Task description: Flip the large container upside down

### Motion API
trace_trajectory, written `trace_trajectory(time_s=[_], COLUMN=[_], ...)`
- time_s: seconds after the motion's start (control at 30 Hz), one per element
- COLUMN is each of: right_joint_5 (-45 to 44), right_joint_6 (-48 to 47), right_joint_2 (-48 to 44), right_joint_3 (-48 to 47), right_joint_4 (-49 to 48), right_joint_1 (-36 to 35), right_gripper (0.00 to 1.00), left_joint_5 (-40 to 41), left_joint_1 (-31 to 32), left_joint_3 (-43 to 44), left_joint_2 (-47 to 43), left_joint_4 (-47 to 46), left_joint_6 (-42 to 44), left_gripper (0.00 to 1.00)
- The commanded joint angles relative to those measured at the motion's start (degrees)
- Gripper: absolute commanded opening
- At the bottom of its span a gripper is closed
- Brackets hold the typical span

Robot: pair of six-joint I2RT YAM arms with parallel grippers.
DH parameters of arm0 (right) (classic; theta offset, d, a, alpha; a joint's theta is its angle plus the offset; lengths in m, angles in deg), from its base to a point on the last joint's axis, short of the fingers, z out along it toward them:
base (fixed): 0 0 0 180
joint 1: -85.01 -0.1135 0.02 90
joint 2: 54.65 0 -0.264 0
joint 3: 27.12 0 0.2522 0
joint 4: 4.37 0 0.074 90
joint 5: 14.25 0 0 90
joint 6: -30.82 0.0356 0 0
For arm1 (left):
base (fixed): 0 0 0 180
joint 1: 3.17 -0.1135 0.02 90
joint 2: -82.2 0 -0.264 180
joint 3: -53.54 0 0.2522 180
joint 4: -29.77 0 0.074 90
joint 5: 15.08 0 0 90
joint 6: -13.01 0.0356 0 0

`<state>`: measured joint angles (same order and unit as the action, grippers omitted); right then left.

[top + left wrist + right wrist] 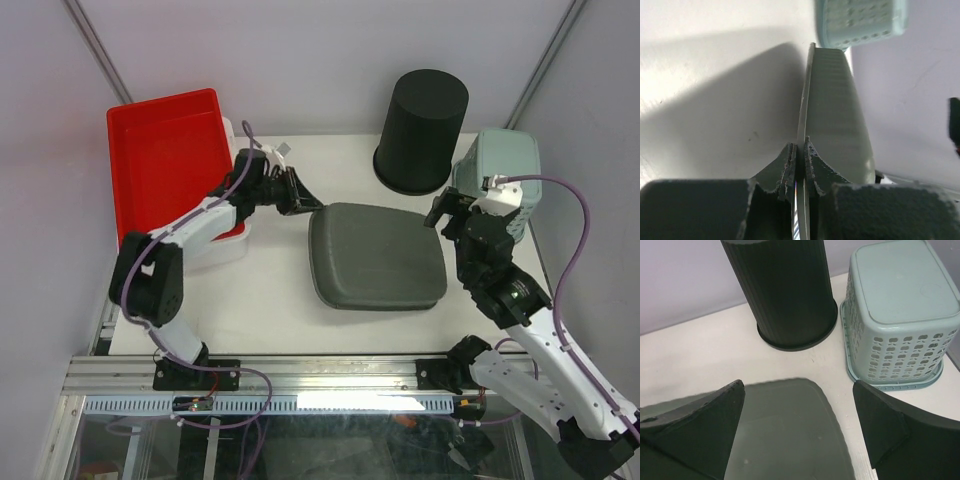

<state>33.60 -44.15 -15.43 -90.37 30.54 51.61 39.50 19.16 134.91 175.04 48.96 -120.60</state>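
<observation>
Shows large grey container [378, 255] base up at mid-table, left rim pinched by left gripper [309, 206]. Shows right gripper [446, 214] spread wide above its right edge, near pale basket [500, 160]

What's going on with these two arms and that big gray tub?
The left gripper pinches the left rim of the large gray container, which seems to lie bottom-up on the table. The right gripper hovers open over its right side, holding nothing. A black bin and pale basket stand nearby.
</observation>
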Motion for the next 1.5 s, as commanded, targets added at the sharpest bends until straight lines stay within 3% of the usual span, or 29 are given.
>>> trace_trajectory(time_s=[0.0, 0.37, 0.63, 0.87, 1.03, 1.17, 1.3, 1.33, 1.47], right_joint_5=[0.72, 4.24, 3.75, 3.87, 4.44, 4.81, 4.54, 4.46, 4.39], right_joint_6=[-0.53, 0.24, 1.79, 2.46, 3.16, 3.69, 3.80, 3.84, 3.73], right_joint_2=[0.00, -0.89, -2.59, -2.86, -2.17, -1.95, -2.04, -2.04, -1.97], right_joint_3=[-2.42, -2.34, -2.33, -2.52, -2.57, -2.60, -2.28, -2.24, -2.24], right_joint_4=[0.76, -0.03, 1.98, 3.48, 3.46, 3.62, 3.64, 3.76, 4.26], right_joint_1=[-0.32, -0.33, -0.31, -0.25, -0.26, -0.26, -0.26, -0.31, -0.27], right_gripper=[0.93, 0.93, 0.93, 0.93, 0.93, 0.93, 0.93, 0.93, 0.93], left_joint_5=[-7.55, -4.91, 1.21, 0.92, -0.82, 0.56, 5.92, 6.96, 9.69], left_joint_1=[2.38, 10.87, 16.68, 20.38, 23.38, 24.18, 24.04, 23.93, 22.63], left_joint_3=[-0.19, 4.35, 5.43, 14.04, 22.51, 25.71, 26.24, 26.37, 26.07], left_joint_2=[5.80, 16.56, 24.13, 32.92, 38.57, 39.12, 36.33, 35.51, 31.29], left_joint_4=[-2.57, -10.19, -27.21, -28.09, -23.65, -17.06, -9.38, -7.74, -1.42], left_joint_6=[2.92, -2.45, -15.95, -16.63, -14.85, -9.58, -1.96, -0.23, 4.65], left_gripper=[0.00, 0.00, 0.00, 0.00, 0.00, 0.49, 0.82, 0.96, 0.99])
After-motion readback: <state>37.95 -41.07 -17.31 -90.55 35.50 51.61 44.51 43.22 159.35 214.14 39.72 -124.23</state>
